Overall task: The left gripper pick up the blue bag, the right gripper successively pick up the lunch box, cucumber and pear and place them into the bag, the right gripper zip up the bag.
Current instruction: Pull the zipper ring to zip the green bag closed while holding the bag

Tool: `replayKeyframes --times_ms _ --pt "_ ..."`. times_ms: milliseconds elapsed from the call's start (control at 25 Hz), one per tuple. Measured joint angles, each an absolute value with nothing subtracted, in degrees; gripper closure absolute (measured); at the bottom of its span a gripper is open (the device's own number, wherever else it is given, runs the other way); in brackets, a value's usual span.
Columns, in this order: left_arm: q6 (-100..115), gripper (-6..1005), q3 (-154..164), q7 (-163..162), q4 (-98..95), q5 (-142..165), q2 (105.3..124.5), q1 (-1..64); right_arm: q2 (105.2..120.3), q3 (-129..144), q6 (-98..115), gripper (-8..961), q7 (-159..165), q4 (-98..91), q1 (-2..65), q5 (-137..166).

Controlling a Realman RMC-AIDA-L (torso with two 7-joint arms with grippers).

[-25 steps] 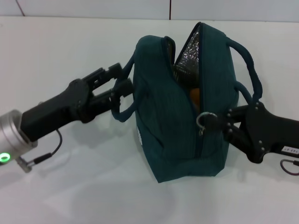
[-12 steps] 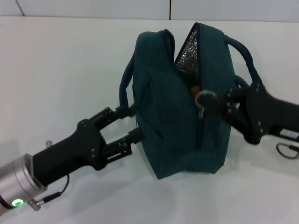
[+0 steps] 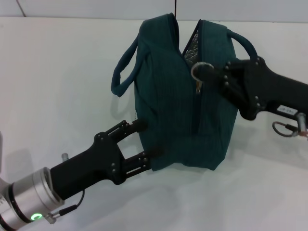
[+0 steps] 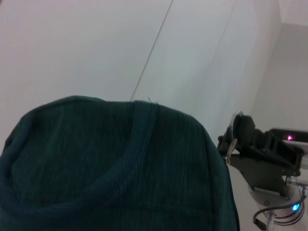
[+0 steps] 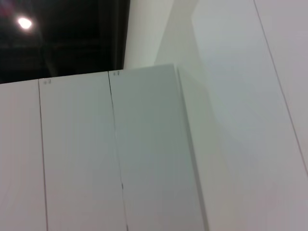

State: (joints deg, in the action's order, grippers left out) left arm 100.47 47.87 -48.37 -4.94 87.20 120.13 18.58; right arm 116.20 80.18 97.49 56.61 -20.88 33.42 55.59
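The blue bag (image 3: pixel 173 101) stands upright mid-table, and it fills the lower part of the left wrist view (image 4: pixel 106 168). Its zip is closed up the near end. A narrow gap at the top shows silver lining (image 3: pixel 191 45). My right gripper (image 3: pixel 222 76) is at the bag's upper right, shut on the zipper pull with its metal ring (image 3: pixel 199 71). It also shows in the left wrist view (image 4: pixel 250 144). My left gripper (image 3: pixel 148 140) is open, its fingertips against the bag's lower left end. The lunch box, cucumber and pear are hidden.
The bag's left handle (image 3: pixel 122 72) hangs free. A metal clip (image 3: pixel 284 129) dangles from my right arm. The white table (image 3: pixel 57 72) ends at a back wall. The right wrist view shows only walls and ceiling.
My left gripper let go of the handle and dropped to the bag's lower left end. My right gripper drew the zipper pull up the bag, narrowing the opening and hiding the orange contents.
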Motion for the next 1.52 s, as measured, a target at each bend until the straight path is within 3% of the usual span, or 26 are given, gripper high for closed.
replayKeyframes --times_ms 640,840,960,1200,1520 --pt "94.05 197 47.91 -44.56 1.61 84.06 120.50 22.95 116.19 84.68 96.94 950 56.01 -21.13 33.81 52.48" --pt "93.17 245 47.90 -44.26 1.35 84.09 120.38 23.23 116.19 84.73 96.97 950 55.99 -21.05 33.74 52.42" --pt "92.75 466 47.79 -44.16 1.22 83.94 120.33 23.25 116.19 84.73 96.97 950 55.99 -20.83 33.74 52.42" --pt "92.22 614 47.63 -43.61 1.13 83.88 120.30 23.35 116.19 84.73 96.85 950 55.21 -20.82 33.60 52.38" --pt "92.13 693 48.07 -41.93 -0.22 84.81 119.96 23.37 116.19 84.67 96.89 950 54.49 -20.48 33.26 52.34"
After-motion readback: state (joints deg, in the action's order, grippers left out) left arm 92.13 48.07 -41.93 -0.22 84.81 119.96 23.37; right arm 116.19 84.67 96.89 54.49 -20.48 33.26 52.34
